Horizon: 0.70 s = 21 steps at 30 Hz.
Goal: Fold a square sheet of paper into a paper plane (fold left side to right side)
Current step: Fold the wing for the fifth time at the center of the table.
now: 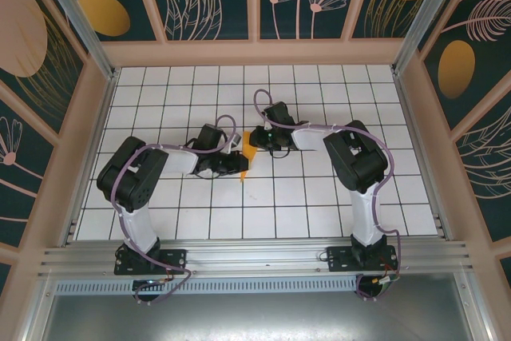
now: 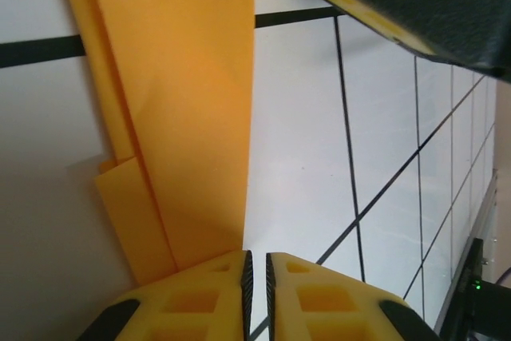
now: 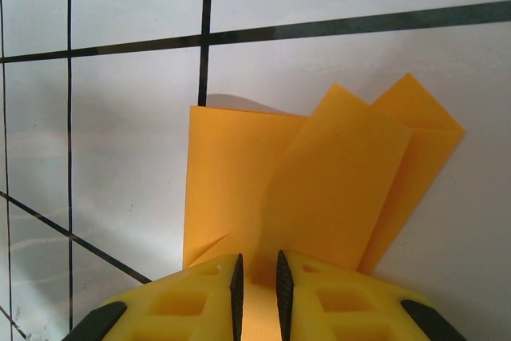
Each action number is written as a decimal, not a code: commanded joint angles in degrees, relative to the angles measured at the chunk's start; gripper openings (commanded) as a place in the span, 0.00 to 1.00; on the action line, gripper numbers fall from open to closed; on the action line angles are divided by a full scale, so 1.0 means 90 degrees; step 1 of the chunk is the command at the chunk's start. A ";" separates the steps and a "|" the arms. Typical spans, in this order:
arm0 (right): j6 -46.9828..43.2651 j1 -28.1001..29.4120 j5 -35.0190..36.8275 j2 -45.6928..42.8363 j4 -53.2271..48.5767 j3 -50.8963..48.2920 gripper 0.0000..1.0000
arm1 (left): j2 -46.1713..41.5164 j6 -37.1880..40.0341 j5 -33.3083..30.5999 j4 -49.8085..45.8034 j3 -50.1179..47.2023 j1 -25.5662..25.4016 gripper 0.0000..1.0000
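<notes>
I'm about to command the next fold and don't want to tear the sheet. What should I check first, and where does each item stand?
1. Right tool clamps the paper: not yet, its fingers are part open over it.
2. Left tool clamps it: cannot tell; still closing, paper reaches one finger.
3. Layers aligned: not ok, flaps overlap askew.
4. Tools apart: ok, close but not touching.
5. Paper flat on the table: not ok.
</notes>
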 commanded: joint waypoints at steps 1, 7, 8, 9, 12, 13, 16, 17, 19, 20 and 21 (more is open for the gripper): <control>-0.0152 -0.0006 0.0388 0.0150 -0.0703 -0.0005 0.22 | 0.0140 0.0205 -0.0501 -0.0614 -0.0079 -0.0049 0.15; -0.0264 -0.0008 0.0454 0.0102 -0.0725 0.0042 0.21 | 0.0029 0.0072 -0.0723 -0.0495 -0.0245 -0.0050 0.09; -0.0300 -0.0018 0.0464 -0.0016 -0.0601 -0.0023 0.21 | 0.0043 0.0043 -0.0714 -0.0446 -0.0301 -0.0047 0.08; -0.0313 -0.0048 0.0452 -0.0150 -0.0451 -0.0104 0.21 | 0.0059 0.0013 -0.0717 -0.0394 -0.0359 -0.0050 0.07; -0.0427 -0.0151 0.0237 -0.0691 0.0057 -0.0422 0.12 | 0.0055 -0.0034 -0.0723 -0.0245 -0.0518 -0.0047 0.03; -0.0482 -0.0171 0.0203 -0.0879 0.0146 -0.0537 0.10 | 0.0056 -0.0005 -0.0732 -0.0235 -0.0544 -0.0047 0.02; -0.0584 -0.0153 -0.0017 -0.1228 0.0255 -0.0810 0.07 | 0.0068 0.0075 -0.0752 -0.0231 -0.0549 -0.0048 0.02; -0.0566 -0.0131 -0.0196 -0.1297 0.0355 -0.0920 0.06 | 0.0064 0.0086 -0.0735 -0.0220 -0.0545 -0.0047 0.02; -0.0507 -0.0029 -0.0463 -0.1367 0.0590 -0.1113 0.05 | 0.0067 0.0102 -0.0707 -0.0194 -0.0539 -0.0049 0.01; -0.0492 0.0039 -0.0580 -0.1363 0.0678 -0.1160 0.05 | 0.0061 0.0114 -0.0712 -0.0195 -0.0538 -0.0051 0.01; -0.0482 0.0095 -0.0618 -0.1342 0.0706 -0.1172 0.05 | 0.0052 0.0124 -0.0714 -0.0194 -0.0540 -0.0050 0.01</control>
